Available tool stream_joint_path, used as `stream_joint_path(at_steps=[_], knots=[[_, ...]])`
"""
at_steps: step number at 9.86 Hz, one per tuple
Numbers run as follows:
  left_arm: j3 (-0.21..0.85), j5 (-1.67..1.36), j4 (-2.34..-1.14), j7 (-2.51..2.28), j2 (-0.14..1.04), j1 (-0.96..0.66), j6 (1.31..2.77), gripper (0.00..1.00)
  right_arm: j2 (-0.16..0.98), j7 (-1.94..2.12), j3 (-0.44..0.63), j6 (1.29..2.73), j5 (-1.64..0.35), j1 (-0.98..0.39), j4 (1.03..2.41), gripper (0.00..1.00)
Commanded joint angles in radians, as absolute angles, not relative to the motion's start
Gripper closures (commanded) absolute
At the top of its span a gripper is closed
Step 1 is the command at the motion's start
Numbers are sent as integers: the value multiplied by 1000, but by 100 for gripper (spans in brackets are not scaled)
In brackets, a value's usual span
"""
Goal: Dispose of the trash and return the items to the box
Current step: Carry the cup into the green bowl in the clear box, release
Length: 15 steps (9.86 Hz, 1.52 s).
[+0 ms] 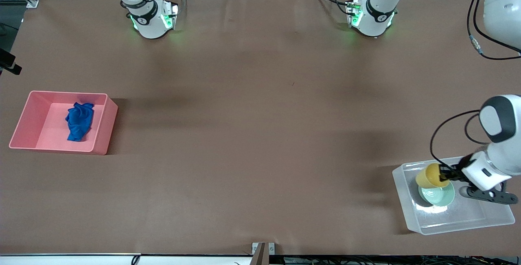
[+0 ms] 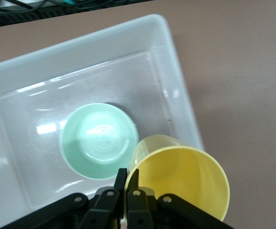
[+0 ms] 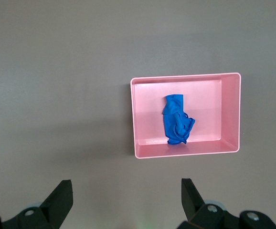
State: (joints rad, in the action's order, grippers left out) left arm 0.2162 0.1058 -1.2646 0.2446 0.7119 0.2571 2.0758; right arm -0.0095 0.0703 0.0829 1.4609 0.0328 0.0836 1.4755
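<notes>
Yellow cup [image 1: 430, 176] above clear box

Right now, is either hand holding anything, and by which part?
The left hand pinches the yellow cup by its rim, over the clear box. The right hand is open and holds nothing.

Blue trash [image 1: 79, 121], pink bin [image 1: 103, 132], yellow cup [image 1: 428, 176], mint-green bowl [image 1: 441, 196], clear box [image 1: 460, 225].

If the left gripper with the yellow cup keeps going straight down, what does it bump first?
Probably the green bowl in the clear box: the left gripper holds the yellow cup partly over it.
</notes>
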Motion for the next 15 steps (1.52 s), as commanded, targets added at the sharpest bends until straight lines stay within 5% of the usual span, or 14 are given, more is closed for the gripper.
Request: stream_joint_path(at_steps=[1,8,10,12,14,15], knots=[[157,109,-1164,275,820,238,2068,100,-32,67,78,1459,23,89,1494,0],[100,101,-1177,212,899,230,2191,96,-32,67,78,1459,23,89,1494,0],[104,100,-1190,198,907,230,2191,76,-32,67,78,1459,23,90,1494,0],[107,101,-1190,201,891,232,2191,22,-32,67,78,1459,23,91,1494,0],[127,103,-1189,199,847,235,2187,2,-32,67,78,1459,23,91,1494,0],[147,101,-1190,199,819,238,2178,0,-32,67,78,1459,23,91,1494,0]])
